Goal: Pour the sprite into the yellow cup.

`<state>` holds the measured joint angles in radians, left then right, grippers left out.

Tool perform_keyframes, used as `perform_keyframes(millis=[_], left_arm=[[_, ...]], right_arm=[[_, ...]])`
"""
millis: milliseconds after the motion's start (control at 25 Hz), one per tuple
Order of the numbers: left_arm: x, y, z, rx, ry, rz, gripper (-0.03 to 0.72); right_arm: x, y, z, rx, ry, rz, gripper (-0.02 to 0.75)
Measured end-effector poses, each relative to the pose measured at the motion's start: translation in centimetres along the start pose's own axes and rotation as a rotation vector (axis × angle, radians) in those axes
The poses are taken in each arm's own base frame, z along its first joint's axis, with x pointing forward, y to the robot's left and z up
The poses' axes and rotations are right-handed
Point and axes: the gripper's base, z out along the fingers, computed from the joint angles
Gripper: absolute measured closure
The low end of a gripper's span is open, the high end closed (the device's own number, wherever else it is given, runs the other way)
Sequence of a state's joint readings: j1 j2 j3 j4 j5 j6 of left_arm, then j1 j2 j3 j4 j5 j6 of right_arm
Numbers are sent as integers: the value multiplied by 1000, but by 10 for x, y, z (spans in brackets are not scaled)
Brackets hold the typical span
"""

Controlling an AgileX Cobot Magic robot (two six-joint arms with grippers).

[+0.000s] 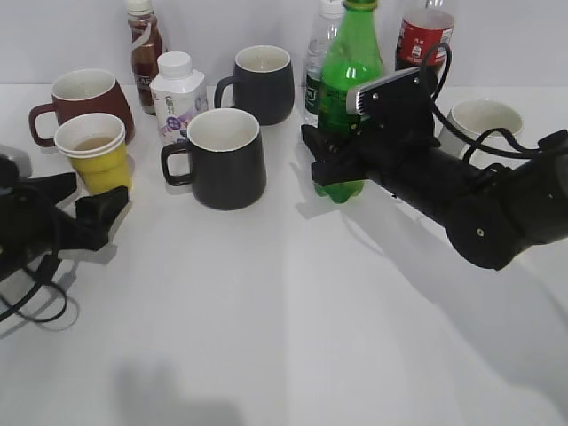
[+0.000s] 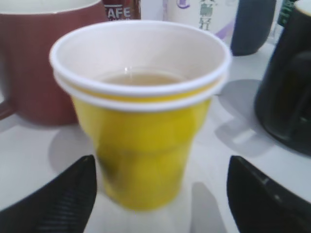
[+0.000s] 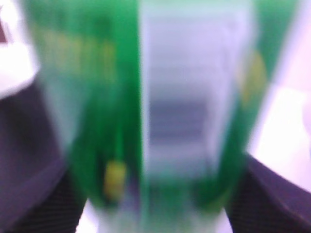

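The sprite [image 1: 351, 67] is a tall green bottle standing upright at the back right. My right gripper [image 1: 330, 167] is opening around its lower body. In the right wrist view the blurred bottle [image 3: 160, 107] with its white barcode patch fills the space between the two dark fingers [image 3: 155, 208]. The yellow cup [image 1: 96, 153] stands at the left, in front of a dark red mug. It holds a little pale brown liquid [image 2: 141, 77]. My left gripper [image 1: 89, 209] is open, with a finger on each side of the cup's base [image 2: 160, 199], not touching it.
A dark red mug [image 1: 84, 99] stands behind the cup. A black mug [image 1: 224, 158] stands between cup and sprite. At the back are another dark mug [image 1: 264, 82], a white drink bottle [image 1: 177, 93], a coffee bottle [image 1: 144, 44], a water bottle [image 1: 318, 62], a cola bottle [image 1: 424, 34] and a white mug [image 1: 484, 120].
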<state>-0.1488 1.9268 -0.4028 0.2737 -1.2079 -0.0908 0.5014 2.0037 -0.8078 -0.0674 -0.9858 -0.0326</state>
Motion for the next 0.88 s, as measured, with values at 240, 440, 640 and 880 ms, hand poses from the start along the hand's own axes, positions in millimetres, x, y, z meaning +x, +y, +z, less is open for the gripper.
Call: perform_keyframes(millis=[240,440,640,880], left_arm=[[-8,-5,-31,-30,-2,-57,55],[-22,-10,-47,-27,46,-124,73],[-38,-14,-65,-59,141,-178,92],[-59,-21,-100,-161,298,-246,98]], right_arm=[[9,1,-12,0,38,42,161],[6,2,-33,3,65,76,160],[3,4,-47,-10,215,133,160],[-14,2,-71,13,456,158,160]])
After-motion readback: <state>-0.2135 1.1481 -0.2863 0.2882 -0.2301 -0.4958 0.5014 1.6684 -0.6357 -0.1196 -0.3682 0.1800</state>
